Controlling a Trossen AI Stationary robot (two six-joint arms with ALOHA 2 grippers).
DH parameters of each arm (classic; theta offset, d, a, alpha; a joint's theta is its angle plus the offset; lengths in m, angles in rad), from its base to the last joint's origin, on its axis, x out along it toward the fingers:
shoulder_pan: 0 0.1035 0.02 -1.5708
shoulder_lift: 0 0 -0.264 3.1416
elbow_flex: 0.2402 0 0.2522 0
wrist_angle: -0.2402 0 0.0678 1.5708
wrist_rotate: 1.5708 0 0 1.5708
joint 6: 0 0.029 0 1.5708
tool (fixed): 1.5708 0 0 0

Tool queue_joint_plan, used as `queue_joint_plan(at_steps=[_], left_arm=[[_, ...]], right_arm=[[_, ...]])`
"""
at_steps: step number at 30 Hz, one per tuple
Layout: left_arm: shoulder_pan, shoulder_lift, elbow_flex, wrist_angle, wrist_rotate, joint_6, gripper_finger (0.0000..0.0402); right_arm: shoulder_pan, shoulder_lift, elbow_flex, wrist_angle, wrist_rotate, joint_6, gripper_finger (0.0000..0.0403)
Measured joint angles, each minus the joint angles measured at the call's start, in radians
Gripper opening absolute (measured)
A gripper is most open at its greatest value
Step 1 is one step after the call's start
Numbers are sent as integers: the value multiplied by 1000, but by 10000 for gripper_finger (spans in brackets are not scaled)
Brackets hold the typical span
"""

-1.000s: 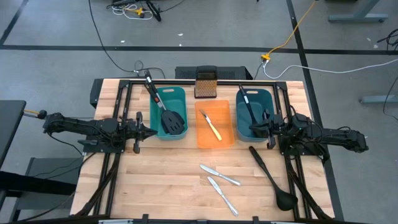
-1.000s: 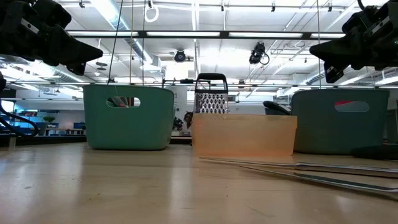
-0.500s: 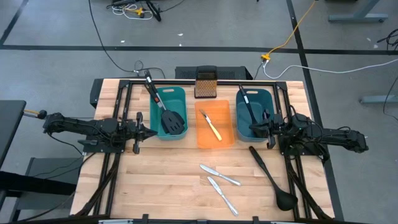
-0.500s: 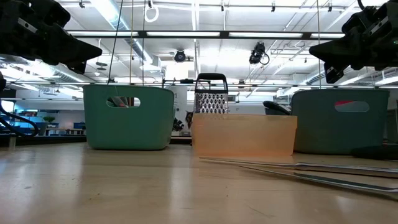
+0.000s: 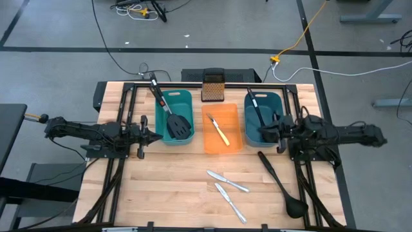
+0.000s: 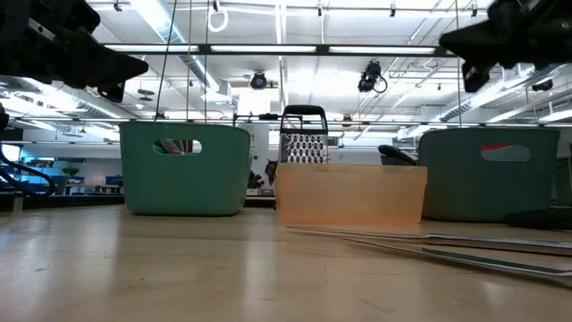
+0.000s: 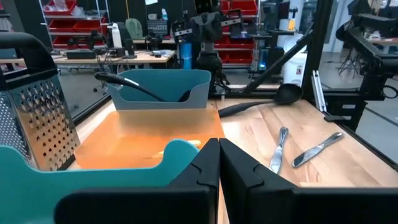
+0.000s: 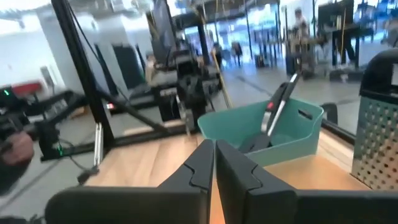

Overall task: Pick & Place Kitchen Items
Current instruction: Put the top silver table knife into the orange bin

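Note:
A black slotted spatula (image 5: pixel 178 124) lies in the left teal bin (image 5: pixel 188 95), its handle leaning out over the far rim. Another black utensil (image 5: pixel 255 107) lies in the right teal bin (image 5: pixel 280 102). The yellow-handled knife (image 5: pixel 221 132) rests in the orange bin (image 5: pixel 233 145). A black ladle (image 5: pixel 280 185) and two silver knives (image 5: pixel 226 181) (image 5: pixel 230 202) lie flat on the table. My left gripper (image 5: pixel 159 136) hovers shut beside the left bin. My right gripper (image 5: pixel 260 133) hovers shut over the right bin's near edge. Neither holds anything.
An upright metal box grater (image 5: pixel 212 86) stands at the far edge behind the orange bin. Black frame rails (image 5: pixel 126 109) run along both sides of the table. Bare wood (image 5: pixel 167 187) spreads across the near left part of the table.
My right gripper has risen, staying level; in the low view it now stands clearly higher above the right teal bin. The utensils and bins lie as before.

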Motion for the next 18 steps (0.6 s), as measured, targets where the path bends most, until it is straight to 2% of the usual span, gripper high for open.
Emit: queue_joint_plan(at_steps=[4, 7, 14, 18], left_arm=[[0, 0, 0, 4, 0, 0, 9], [0, 0, 0, 8, 0, 0, 9], [0, 0, 0, 7, 0, 2, 15], [0, 0, 0, 9, 0, 2, 17]], right_arm=[[97, 196, 143, -139, 121, -1, 26], [170, 343, 247, -219, 171, 23, 26], [342, 613, 409, -259, 232, 100, 25], [426, 758, 467, -302, 297, 208, 25]])
